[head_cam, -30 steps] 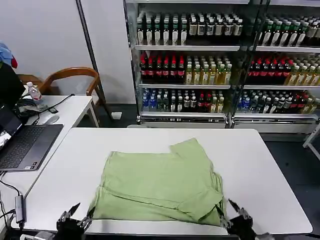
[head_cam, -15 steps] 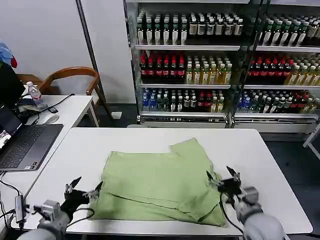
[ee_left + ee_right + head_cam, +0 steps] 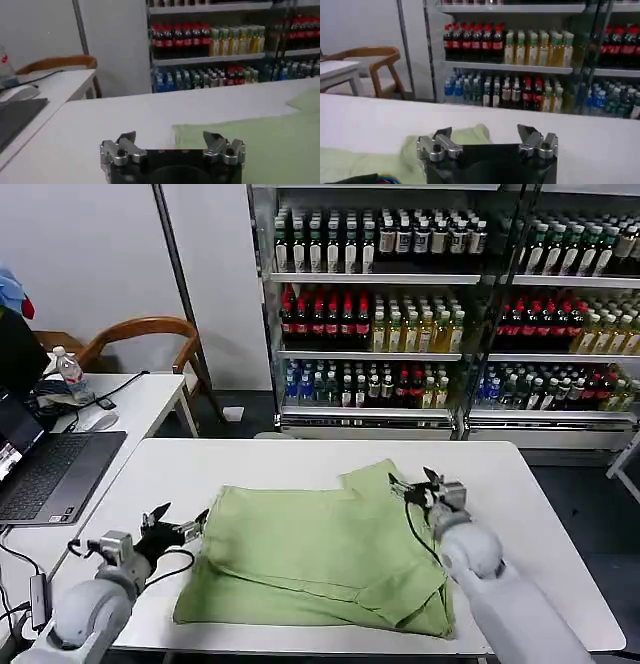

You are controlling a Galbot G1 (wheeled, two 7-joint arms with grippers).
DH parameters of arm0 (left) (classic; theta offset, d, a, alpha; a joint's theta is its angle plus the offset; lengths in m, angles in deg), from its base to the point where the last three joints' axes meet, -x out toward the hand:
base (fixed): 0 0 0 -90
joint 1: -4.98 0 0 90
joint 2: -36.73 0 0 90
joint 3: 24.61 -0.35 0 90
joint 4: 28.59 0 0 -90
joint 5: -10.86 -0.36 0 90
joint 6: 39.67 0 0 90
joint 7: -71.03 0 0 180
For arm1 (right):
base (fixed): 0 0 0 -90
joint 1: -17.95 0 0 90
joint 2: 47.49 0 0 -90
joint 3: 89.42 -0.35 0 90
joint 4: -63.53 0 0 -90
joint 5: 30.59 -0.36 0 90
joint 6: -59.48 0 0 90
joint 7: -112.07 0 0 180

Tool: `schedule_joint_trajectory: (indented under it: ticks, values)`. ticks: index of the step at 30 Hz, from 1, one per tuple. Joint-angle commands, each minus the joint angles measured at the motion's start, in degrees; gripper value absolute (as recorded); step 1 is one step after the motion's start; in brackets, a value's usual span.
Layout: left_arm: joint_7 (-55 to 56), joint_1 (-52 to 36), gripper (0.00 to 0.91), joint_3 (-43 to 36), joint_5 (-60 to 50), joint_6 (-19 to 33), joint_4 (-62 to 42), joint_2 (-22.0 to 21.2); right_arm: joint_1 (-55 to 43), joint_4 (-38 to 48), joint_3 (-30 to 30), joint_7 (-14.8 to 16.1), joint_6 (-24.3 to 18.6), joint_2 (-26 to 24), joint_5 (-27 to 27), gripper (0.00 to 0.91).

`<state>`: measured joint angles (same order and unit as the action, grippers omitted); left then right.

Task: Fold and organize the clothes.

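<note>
Shelves: glass-fronted metal drinks shelves (image 3: 400, 314) behind the table hold rows of bottles, dark, red, yellow and blue.
Shirt: the light green soft cotton shirt (image 3: 320, 554) lies partly folded, plain side up, at the middle of the white rectangular table (image 3: 300, 459), its near hem close to the table's front edge.
Left gripper: the left gripper (image 3: 178, 526) sits low at the shirt's left edge, fingers spread, holding nothing.
Right gripper: the right gripper (image 3: 418, 486) hovers over the shirt's far right corner, fingers apart and empty.
Wrist views: the left wrist view shows the left gripper (image 3: 172, 145) over bare tabletop beside the cloth edge; the right wrist view shows the right gripper (image 3: 487, 140) above a crumpled green fold.
Open room: bare table lies behind the shirt and to both sides.
Side desk: a grey open laptop (image 3: 45, 469) on a neighbouring white desk.
</note>
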<state>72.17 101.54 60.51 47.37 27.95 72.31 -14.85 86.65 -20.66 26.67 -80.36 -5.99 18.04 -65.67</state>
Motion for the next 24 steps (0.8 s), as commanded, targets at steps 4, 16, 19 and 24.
schedule_joint_trajectory:
  ticks: [4, 16, 19, 24]
  values:
    - [-1.8, -13.1, 0.907, -8.3, 1.9, 2.2, -12.6, -0.5, -13.1, 20.5, 4.9, 0.2, -0.9, 8.1, 1.3, 0.907]
    - [-3.6, -16.0, 0.907, -11.4, 1.4, 3.8, -17.5, -2.5, -12.4, 23.8, 2.2, 0.1, -0.6, 10.2, 1.0, 0.907]
    - [-3.7, -17.3, 0.907, -12.8, 1.5, 3.9, -18.4, -2.6, -12.0, 23.1, 1.9, -0.1, -0.5, 10.6, 0.9, 0.907]
    - [-3.5, -19.1, 0.907, -14.5, 1.5, 3.7, -19.4, -3.3, -11.3, 22.1, 2.3, -0.2, -0.2, 10.1, 0.8, 0.907]
